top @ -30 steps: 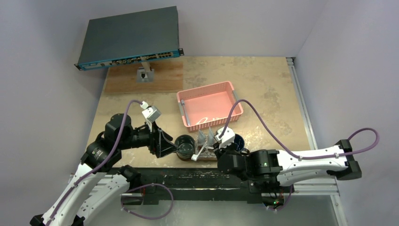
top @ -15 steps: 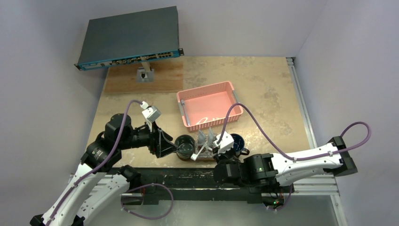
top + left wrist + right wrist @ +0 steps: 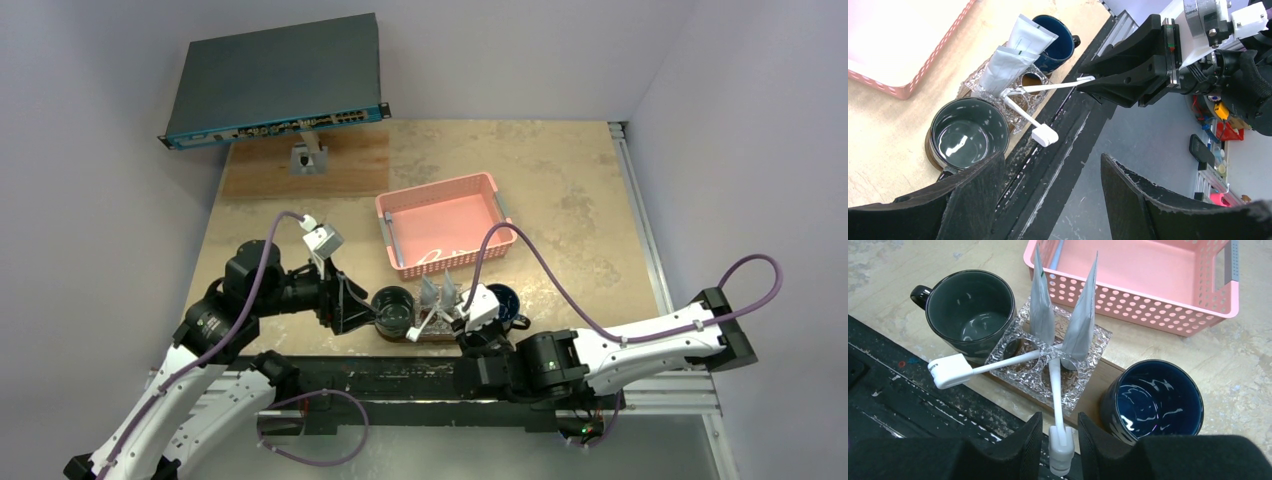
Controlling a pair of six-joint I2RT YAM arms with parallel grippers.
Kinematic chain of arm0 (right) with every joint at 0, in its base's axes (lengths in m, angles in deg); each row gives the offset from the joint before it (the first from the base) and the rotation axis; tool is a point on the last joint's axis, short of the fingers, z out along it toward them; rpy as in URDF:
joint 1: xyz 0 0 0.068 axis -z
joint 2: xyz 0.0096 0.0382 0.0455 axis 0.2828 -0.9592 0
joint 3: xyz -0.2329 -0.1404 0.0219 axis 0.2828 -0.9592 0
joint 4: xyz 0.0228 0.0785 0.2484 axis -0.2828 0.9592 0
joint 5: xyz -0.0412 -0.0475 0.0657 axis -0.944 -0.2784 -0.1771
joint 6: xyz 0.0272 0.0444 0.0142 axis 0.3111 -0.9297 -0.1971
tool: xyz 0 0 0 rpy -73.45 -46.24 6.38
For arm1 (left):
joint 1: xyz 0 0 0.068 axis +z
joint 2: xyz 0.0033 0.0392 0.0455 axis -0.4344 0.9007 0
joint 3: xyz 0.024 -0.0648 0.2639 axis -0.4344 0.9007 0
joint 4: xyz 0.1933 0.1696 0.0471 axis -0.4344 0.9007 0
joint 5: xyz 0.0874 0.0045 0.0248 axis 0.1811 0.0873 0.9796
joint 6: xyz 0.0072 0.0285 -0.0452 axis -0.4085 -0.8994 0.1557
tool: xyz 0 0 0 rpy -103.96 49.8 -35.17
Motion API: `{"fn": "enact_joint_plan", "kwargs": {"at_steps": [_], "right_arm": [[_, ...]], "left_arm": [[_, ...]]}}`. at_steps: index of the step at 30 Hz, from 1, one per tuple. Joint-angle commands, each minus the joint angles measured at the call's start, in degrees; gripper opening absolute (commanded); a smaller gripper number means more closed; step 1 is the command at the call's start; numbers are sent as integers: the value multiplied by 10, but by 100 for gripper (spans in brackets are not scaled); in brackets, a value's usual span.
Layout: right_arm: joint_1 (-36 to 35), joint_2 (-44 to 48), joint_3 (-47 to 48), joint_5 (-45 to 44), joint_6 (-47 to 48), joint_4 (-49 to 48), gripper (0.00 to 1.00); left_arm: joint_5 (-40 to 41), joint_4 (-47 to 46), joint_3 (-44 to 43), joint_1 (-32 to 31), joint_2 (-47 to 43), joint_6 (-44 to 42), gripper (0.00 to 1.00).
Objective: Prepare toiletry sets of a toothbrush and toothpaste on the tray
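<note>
Two silver-grey toothpaste tubes stand upright in a clear glass holder on the brown wooden tray. Two white toothbrushes lean out of the holder: one points left, the other points toward me. My right gripper is open, its fingers flanking that toothbrush's head with a small gap on each side. My left gripper is open and empty, hovering beside the dark grey mug, left of the tray.
A dark grey mug stands at the tray's left end and a blue mug at its right. The pink lattice basket sits just behind. A network switch and a wooden board lie at the far left.
The right jaws have parted from the toothbrush head they were shut on, and the right arm has shifted slightly back. The left arm has stayed still.
</note>
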Motion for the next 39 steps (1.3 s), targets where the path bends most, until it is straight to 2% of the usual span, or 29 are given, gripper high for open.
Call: {"fn": "enact_joint_plan", "kwargs": {"at_steps": [1,5,13,20,24,30,35,39], "right_arm": [[-4,12,26,-34,-23,10,35],[-4,19,37,-44,-14,14,37],[-4,32,75,-83,21,36,48],[18,86,74,-102,176,-84,58],[110,105,73,-5,287,-171,57],[222,82,93,81,378,-236,61],[344,61,120,169,417,-260,61],[468,45,134,263,423,-282,63]], "left_arm": [[-1,-5,-8,2,4,-12,69],[2,-4,-8,2,6,-11,69],[31,2,-10,2,3,-13,69],[47,4,-22,2,13,-11,69],[65,10,-38,2,18,-17,69],[124,37,-83,2,37,-33,72],[202,65,-130,2,68,-45,76],[268,64,-159,3,98,-39,77]]}}
